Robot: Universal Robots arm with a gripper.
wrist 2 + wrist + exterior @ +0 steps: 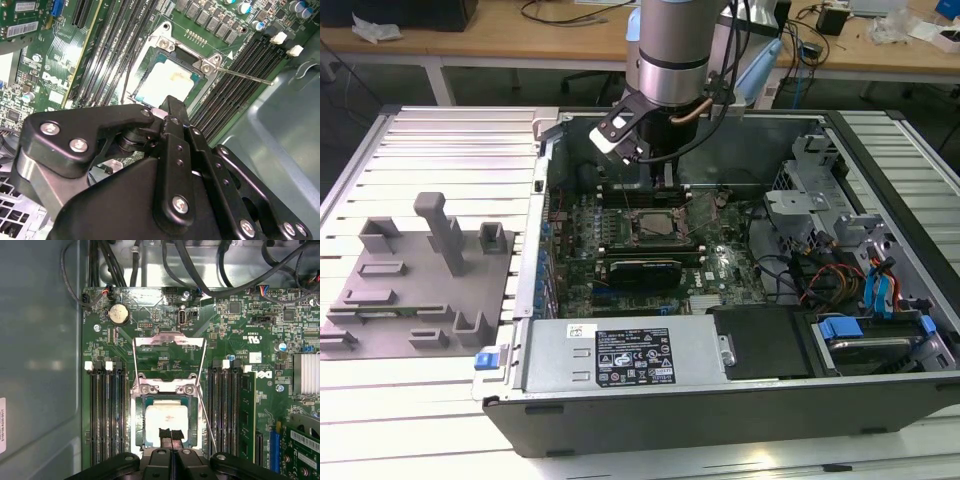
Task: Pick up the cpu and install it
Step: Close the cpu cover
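Observation:
The cpu (167, 421), a small square chip with a silvery-white top, lies flat inside the motherboard socket (141, 427); it also shows in the second wrist view (167, 82). The socket's metal load plate (170, 342) is swung up and open, and its thin lever (206, 417) stands free beside it. My gripper (170, 435) hovers directly over the cpu's near edge, its two dark padded fingertips shut together with nothing visible between them. In the exterior view the gripper (658, 178) reaches down into the open computer case above the socket (655, 225).
Memory slots (107, 410) flank the socket on both sides. A graphics card (640, 270), cables (820, 275) and drive cages (840, 210) crowd the case. A grey moulded tray (420, 270) with blocks and posts lies outside the case on the exterior view's left.

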